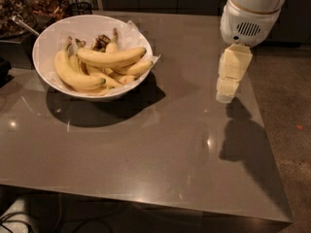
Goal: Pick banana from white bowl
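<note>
Gripper (pixel 225 97) at 2 o'clock, pointing down over the right edge of the grey table (pixel 146 154); whether clenched or released cannot be told. Separated by tabletop from the white bowl (pixel 43 64) at 10 o'clock, well apart. One bowl, lined with crumpled paper (pixel 132 30), holding at least five bananas; the banana (pixel 112 58) lying crosswise on top of the pile. Beyond the bowl at 11 o'clock, a container of dark pieces (pixel 12 8) and one metal handle (pixel 22 25).
</note>
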Controlling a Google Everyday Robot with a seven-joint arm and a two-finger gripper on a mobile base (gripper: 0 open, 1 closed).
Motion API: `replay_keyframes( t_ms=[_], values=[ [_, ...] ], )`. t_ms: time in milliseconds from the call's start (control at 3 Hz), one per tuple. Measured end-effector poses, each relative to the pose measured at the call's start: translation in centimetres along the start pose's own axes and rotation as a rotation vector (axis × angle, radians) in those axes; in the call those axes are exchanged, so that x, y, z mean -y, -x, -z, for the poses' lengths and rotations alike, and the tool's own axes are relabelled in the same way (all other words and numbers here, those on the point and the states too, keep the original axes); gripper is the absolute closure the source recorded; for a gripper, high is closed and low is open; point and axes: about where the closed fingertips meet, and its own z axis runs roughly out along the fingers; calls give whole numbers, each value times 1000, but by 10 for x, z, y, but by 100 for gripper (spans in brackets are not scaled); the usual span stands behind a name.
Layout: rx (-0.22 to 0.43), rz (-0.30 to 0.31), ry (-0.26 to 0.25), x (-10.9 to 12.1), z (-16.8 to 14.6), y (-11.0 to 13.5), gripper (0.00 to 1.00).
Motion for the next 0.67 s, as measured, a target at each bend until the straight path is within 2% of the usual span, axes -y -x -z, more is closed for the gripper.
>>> replay_keyframes(
  t_ms=[333, 667],
  values=[
    [27, 26, -30, 6, 6, 29, 0],
    [18, 90, -32, 11, 7, 70, 0]
  ],
)
